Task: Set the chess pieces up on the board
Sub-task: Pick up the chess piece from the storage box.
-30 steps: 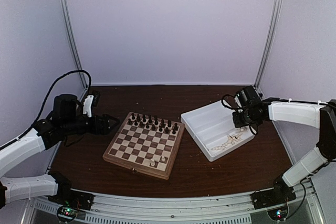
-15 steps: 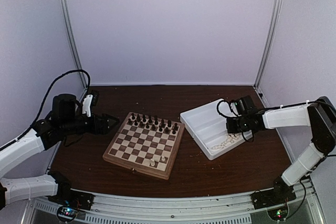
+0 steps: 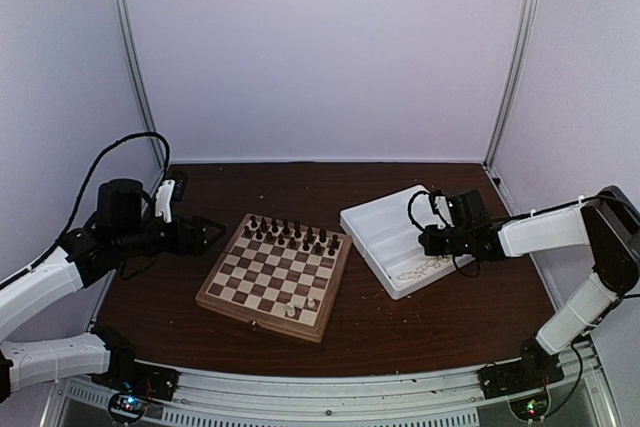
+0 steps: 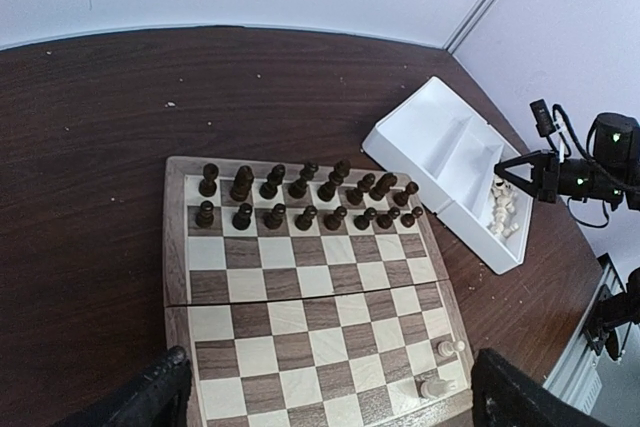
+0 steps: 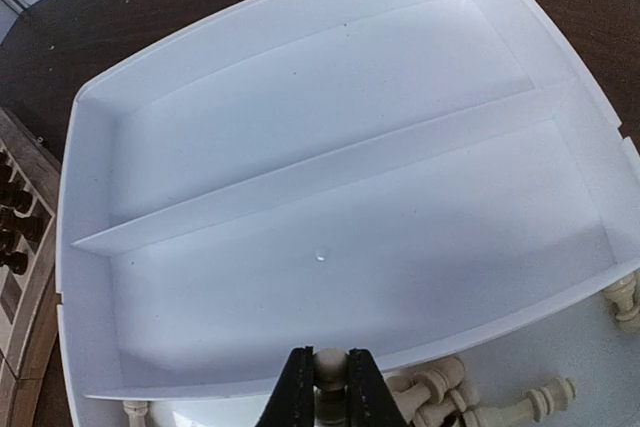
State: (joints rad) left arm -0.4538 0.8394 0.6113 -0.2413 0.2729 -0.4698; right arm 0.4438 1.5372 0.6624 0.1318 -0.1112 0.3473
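1. Dark brown table [image 3: 440, 317], pale walls behind.
2. Board [image 3: 262, 319] sits mid-table. Dark pieces [image 3: 290, 233] fill its two far rows, and two cream pieces [image 3: 301, 305] stand by its near right corner.
3. White tray [image 3: 375, 222] lies just right of the board, with more cream pieces loose in its near-side compartment.
4. Right gripper [image 5: 325, 387] is over the tray, fingers pinched on one cream piece.
5. Left gripper [image 3: 216, 232] hovers left of the board, fingers spread wide, holding nothing.

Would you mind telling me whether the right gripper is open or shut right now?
The right gripper is shut on a cream chess piece, pinching its head above the white tray.
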